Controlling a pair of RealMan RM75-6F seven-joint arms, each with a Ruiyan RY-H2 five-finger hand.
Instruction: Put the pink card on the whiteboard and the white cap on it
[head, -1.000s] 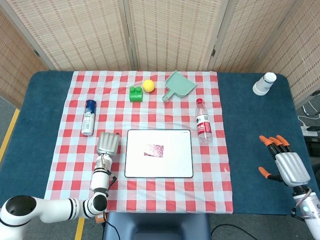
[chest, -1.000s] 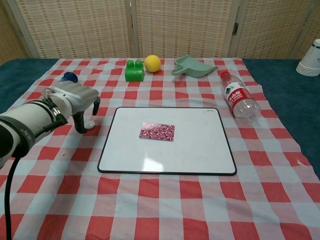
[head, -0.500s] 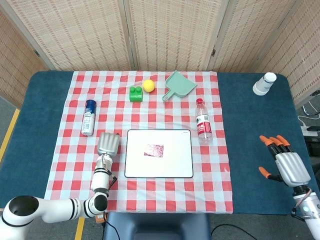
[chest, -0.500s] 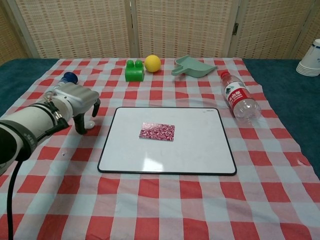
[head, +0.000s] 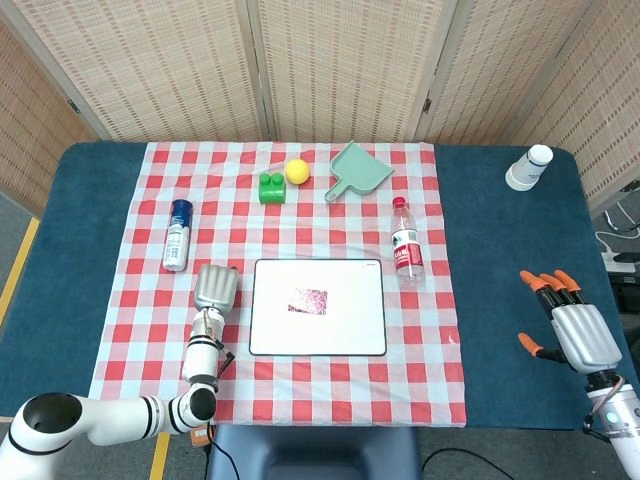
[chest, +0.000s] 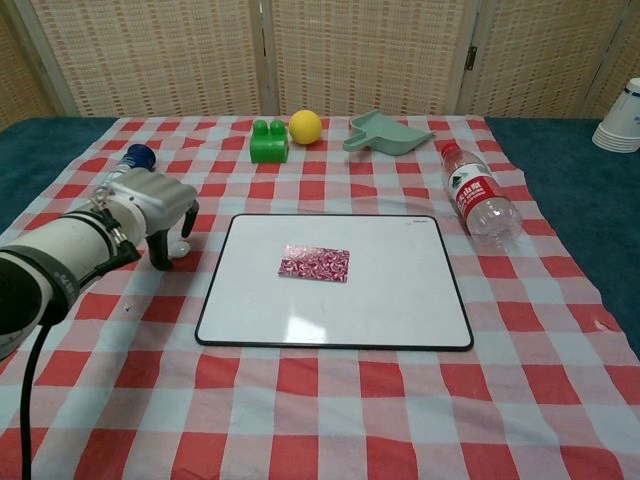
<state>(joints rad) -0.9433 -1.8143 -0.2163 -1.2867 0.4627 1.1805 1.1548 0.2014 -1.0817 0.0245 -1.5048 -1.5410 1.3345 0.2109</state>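
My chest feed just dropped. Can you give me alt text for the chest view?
The pink card lies on the whiteboard, while the left hand is lowered just left of the board, fingers curled down beside a small white cap on the checked cloth. A water bottle lies right of the board.

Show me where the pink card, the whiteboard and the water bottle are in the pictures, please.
pink card (chest: 314, 263), chest view, the middle of its patterned face.
whiteboard (chest: 400, 300), chest view, bare white surface right of the card.
water bottle (head: 407, 246), head view, its red label.
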